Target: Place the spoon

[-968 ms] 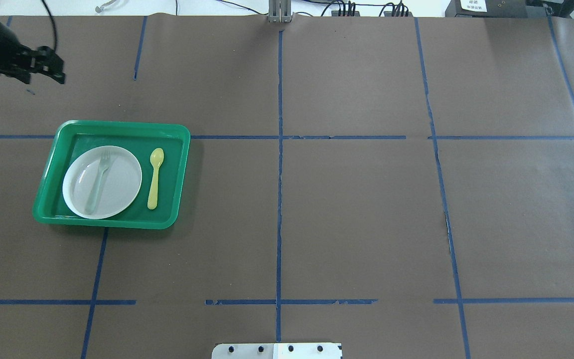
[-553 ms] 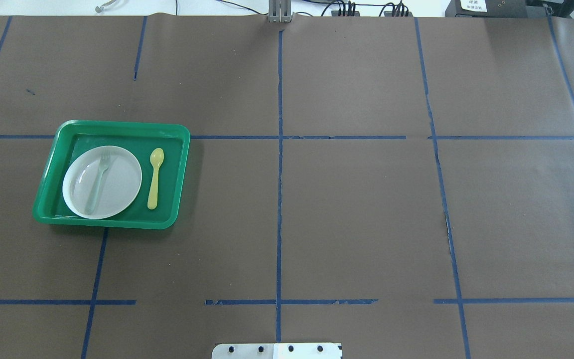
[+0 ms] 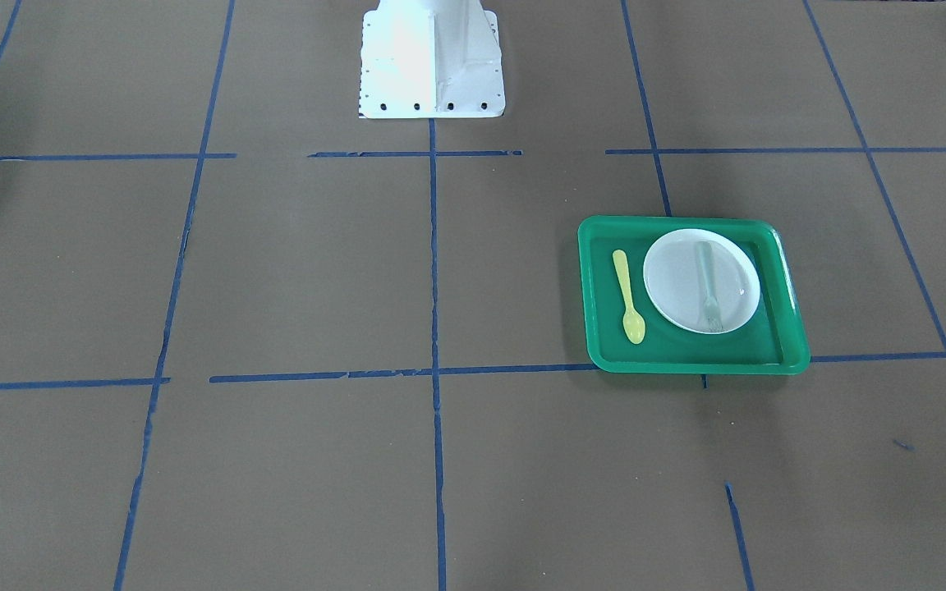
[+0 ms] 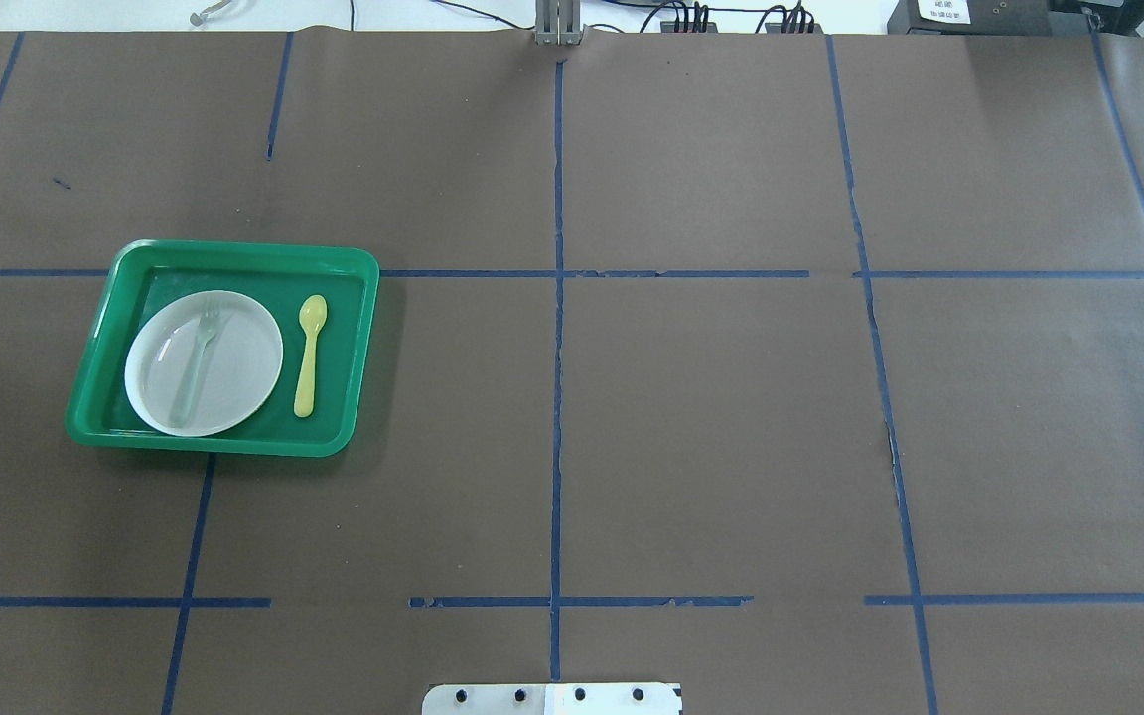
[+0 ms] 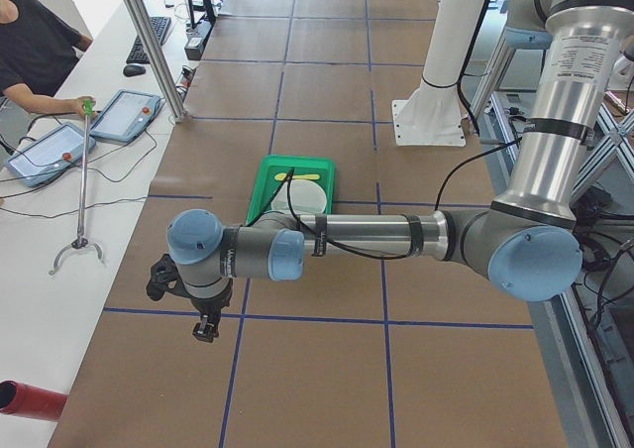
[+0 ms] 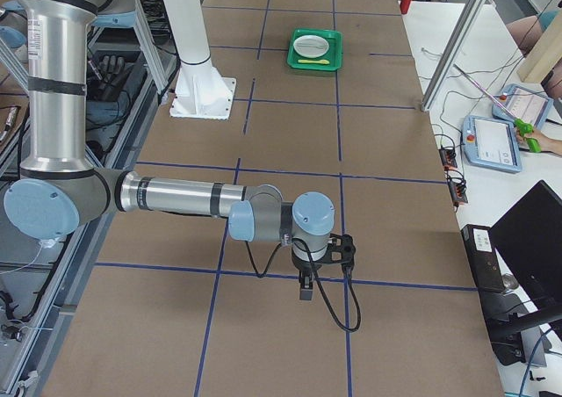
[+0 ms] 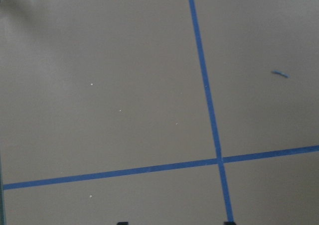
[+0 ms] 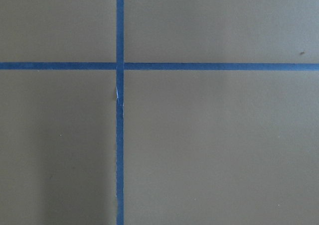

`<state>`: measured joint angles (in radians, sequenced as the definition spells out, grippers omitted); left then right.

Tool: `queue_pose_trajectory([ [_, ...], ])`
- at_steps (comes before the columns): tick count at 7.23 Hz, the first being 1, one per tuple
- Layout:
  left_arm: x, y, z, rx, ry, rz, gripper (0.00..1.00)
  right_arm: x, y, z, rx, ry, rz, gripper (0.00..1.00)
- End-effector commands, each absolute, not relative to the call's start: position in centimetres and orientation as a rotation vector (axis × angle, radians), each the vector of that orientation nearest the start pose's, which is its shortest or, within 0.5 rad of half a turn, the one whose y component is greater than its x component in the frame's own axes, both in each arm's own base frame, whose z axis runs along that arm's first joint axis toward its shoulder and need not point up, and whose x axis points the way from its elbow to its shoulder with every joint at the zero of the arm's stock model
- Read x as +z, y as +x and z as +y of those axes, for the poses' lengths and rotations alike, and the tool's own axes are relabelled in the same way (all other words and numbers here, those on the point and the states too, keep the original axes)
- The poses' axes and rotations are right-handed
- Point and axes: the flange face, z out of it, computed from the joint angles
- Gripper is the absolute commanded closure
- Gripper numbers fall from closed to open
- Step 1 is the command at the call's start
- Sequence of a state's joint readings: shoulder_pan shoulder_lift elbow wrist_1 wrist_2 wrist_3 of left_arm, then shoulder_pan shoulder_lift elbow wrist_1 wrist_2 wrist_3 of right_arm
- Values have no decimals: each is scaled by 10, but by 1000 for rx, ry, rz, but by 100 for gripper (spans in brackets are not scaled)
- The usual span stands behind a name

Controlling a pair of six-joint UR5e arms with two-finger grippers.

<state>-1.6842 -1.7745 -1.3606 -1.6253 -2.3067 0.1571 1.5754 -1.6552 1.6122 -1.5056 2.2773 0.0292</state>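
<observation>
The yellow spoon [image 4: 309, 355] lies flat on the floor of a green tray [image 4: 224, 252], to the right of a white plate [image 4: 244, 362], bowl pointing away from the robot. It also shows in the front-facing view [image 3: 628, 295]. A grey-green fork [image 4: 195, 362] lies on the plate. My left gripper [image 5: 203, 329] hangs over bare table beyond the tray, far from the spoon; it is partly open. My right gripper [image 6: 305, 292] hangs over the table's other end; I cannot tell its state. Neither shows in the overhead view.
The table is covered in brown paper with blue tape lines [image 4: 557, 298]. The robot's white base [image 3: 432, 57] stands at the near edge. An operator's tablets [image 5: 127, 114] and a grabber stick lie on the side bench.
My left arm, at the overhead view's upper left one second ago, has moved out of that view. The tray, plate, fork and spoon have not moved.
</observation>
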Motion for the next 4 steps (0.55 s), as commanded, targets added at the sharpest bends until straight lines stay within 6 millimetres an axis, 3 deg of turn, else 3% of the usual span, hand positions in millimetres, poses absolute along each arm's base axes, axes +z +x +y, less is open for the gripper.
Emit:
queue_pose_trajectory([
  [1, 607, -105, -575, -32, 140, 735, 0, 676, 71, -457, 24, 13, -707, 0],
  [2, 583, -41, -575, 22, 126, 743, 0, 676, 71, -457, 24, 13, -707, 0],
  [3, 583, -22, -576, 61, 126, 742, 0, 676, 71, -457, 24, 13, -707, 0],
  [4, 585, -25, -562, 60, 129, 739, 0, 676, 71, -457, 24, 13, -707, 0],
])
